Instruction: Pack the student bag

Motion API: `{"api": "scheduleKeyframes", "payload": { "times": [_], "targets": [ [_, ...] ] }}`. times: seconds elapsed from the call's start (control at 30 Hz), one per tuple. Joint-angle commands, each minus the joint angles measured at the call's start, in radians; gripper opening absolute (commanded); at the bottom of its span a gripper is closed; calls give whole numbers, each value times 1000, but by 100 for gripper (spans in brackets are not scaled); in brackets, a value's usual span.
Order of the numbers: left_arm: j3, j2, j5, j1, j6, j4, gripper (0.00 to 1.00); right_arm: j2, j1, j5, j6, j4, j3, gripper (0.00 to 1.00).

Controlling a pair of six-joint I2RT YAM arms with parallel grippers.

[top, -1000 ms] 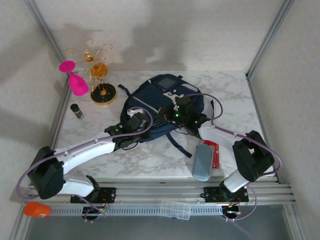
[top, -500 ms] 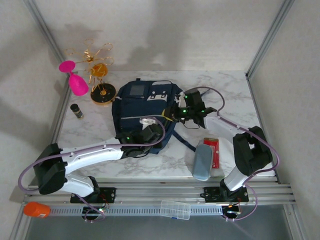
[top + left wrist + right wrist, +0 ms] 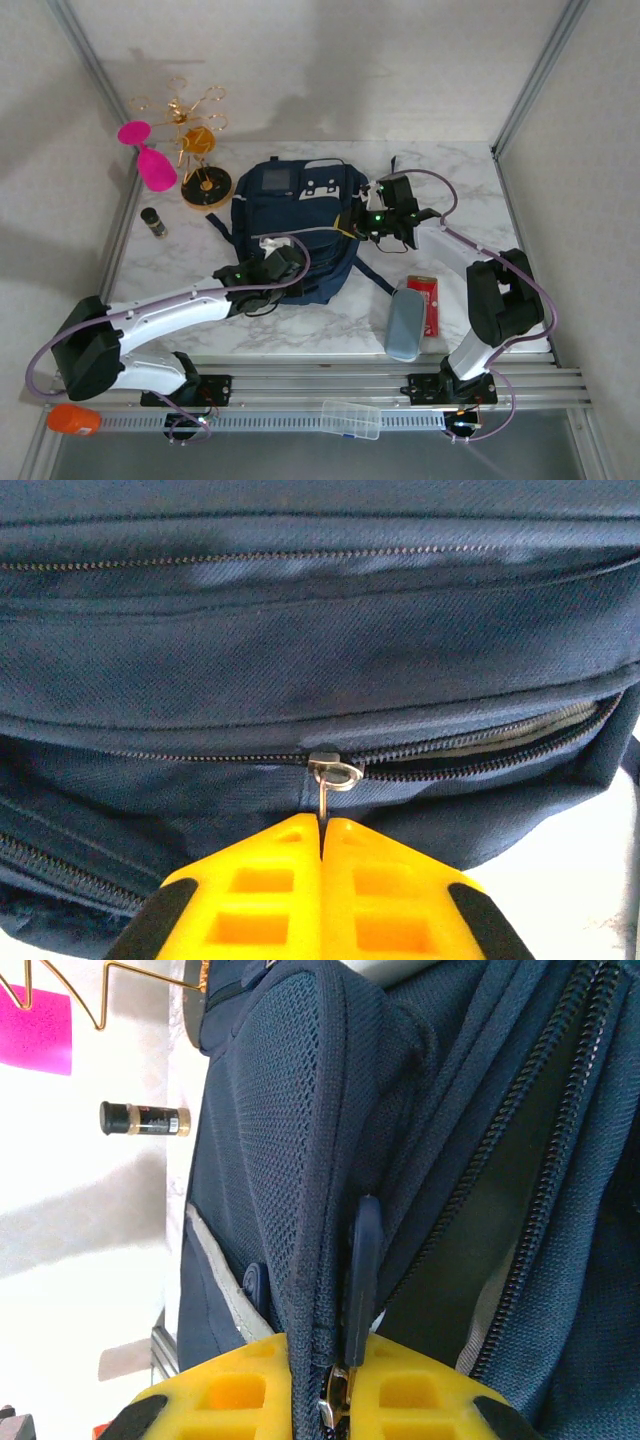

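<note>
The student bag (image 3: 295, 215) is lying flat approx mid-table on the marble top (image 3: 470, 190). Its grey panel & white buckle patch are facing up at the far end, and dark straps are trailing out at its sides.

The left gripper (image 3: 285, 262) is reaching over the bag's near edge. In the wrist cam its yellow fingers (image 3: 260, 900) are pressing together w/ no gap. They're pinching the thin metal zip pull (image 3: 324, 805) that's hanging from the slider (image 3: 334, 771). On one side of the slider the zip is gaping a little w/ pale lining showing; on the other side the teeth are sitting closed.

The right gripper (image 3: 366, 222) is working at the bag's right side, approx level w/ its middle. Its fingers are clamping on the bag's edge seam, w/ a bit of metal zip hardware caught btwn them. A dark blue rubber tab (image 3: 362, 1255) is sticking out just past the fingertips, and an open zip track is running alongside.

Misc: a pink thing (image 3: 150, 160) & a gold wire stand (image 3: 200, 150) are sitting at the far left corner. A small dark bottle (image 3: 153, 221) is sitting near them, apart from the bag. A grey case (image 3: 403, 320) is lying near right, just beside a red pkt (image 3: 427, 300). A clear plastic box (image 3: 350, 418) is resting on the front rail, w/ an orange object (image 3: 68, 418) at the rail's left end.
</note>
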Motion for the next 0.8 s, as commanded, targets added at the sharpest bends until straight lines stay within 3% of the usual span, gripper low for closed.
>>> {"api": "scheduleKeyframes", "payload": {
  "times": [0.0,0.07,0.23,0.43,0.6,0.77],
  "targets": [
    [-23,-41,67,2,27,60,0,-6,16,23,45,100,14,21],
    [-20,-31,76,2,22,90,0,-18,35,10,83,131,-20,43],
    [-21,-2,82,2,-3,157,0,-77,94,47,192,210,-125,67],
    [-28,5,67,4,-15,184,0,-139,170,114,366,330,-236,78],
    [-60,-22,69,10,-27,204,0,-184,180,80,491,508,-288,83],
    [-79,-44,50,17,-25,183,0,-221,183,65,525,506,-272,87]
  ]
}}
